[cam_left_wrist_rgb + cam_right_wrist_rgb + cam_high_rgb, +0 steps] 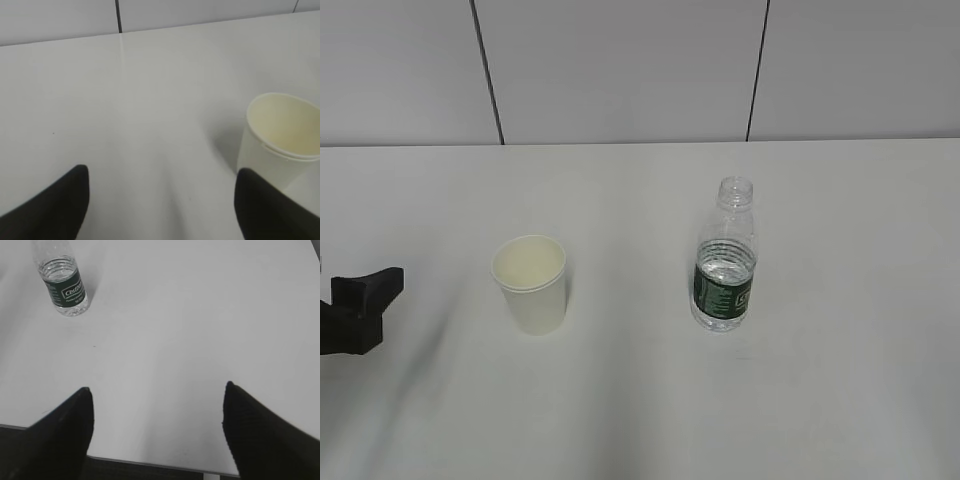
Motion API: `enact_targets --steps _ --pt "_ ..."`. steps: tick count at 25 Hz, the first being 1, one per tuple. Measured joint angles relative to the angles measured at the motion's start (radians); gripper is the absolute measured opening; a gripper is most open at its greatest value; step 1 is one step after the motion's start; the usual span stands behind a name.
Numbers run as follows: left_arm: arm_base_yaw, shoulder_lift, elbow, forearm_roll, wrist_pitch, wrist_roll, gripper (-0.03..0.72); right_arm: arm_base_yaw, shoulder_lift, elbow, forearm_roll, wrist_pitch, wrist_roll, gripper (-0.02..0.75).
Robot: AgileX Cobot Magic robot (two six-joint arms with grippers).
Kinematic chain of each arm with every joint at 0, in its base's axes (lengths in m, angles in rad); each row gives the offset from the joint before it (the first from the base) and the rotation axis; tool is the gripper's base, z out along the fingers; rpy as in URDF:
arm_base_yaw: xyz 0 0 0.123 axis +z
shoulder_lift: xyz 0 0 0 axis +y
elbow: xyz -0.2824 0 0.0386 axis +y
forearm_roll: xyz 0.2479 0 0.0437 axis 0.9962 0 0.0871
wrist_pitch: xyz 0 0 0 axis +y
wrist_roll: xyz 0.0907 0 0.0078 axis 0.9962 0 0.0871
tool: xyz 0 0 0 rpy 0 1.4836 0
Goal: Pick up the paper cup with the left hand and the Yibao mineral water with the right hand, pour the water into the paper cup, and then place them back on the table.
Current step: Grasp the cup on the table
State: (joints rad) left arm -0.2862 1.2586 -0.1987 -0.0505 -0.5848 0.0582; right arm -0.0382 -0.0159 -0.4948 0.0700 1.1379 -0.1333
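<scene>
The cream-white paper cup (531, 283) stands upright and empty on the white table (640, 400), left of centre. It also shows in the left wrist view (280, 140), at the right. The Yibao mineral water (725, 258), capless and about half full with a dark green label, stands upright to its right. It also shows in the right wrist view (62, 280), top left. My left gripper (160, 175) is open and empty, the cup just beyond its right finger; part of it shows at the exterior view's left edge (360, 305). My right gripper (157, 392) is open and empty over the table's near edge, well short of the bottle.
A grey panelled wall (620, 70) with dark seams runs behind the table. The table's near edge (150, 462) shows in the right wrist view, with dark floor below it.
</scene>
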Motion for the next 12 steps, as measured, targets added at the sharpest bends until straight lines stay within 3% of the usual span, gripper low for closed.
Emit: enact_targets --steps 12 --pt "-0.006 0.076 0.01 0.017 -0.06 -0.004 0.574 0.0 0.0 0.0 0.0 0.0 0.0 0.592"
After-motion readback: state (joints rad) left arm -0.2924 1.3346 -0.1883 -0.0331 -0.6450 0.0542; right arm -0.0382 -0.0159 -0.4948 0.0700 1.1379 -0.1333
